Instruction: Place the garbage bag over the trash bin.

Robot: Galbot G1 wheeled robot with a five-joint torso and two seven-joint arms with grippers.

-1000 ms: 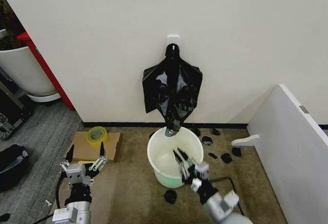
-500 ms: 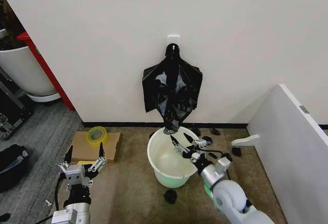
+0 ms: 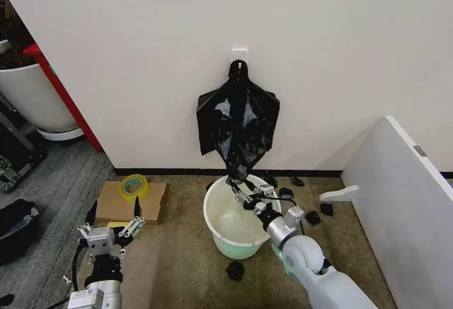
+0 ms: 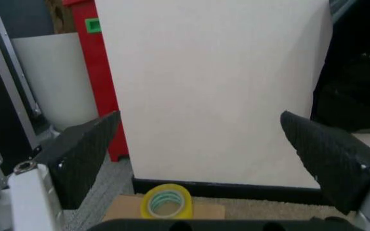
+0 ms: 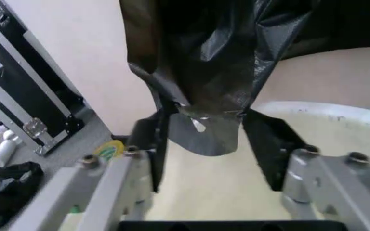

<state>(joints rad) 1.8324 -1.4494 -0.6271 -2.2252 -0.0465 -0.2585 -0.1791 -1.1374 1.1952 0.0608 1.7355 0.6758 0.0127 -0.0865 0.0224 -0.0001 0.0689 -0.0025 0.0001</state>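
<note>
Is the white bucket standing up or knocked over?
Standing up. The trash bin sits on its green base, round mouth facing up, below the right gripper.

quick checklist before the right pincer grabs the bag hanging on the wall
1. Right pincer open: ok, fingers spread.
2. Lower tip of the garbage bag between the fingers: ok in the right wrist view.
3. Fingers touching the bag: cannot tell.
4. Trash bin upright below the bag, mouth open: ok.
5. Left pincer clear, open, high above the cardboard: ok.
6. How firmly the bag's top hangs on the wall hook: cannot tell.
</note>
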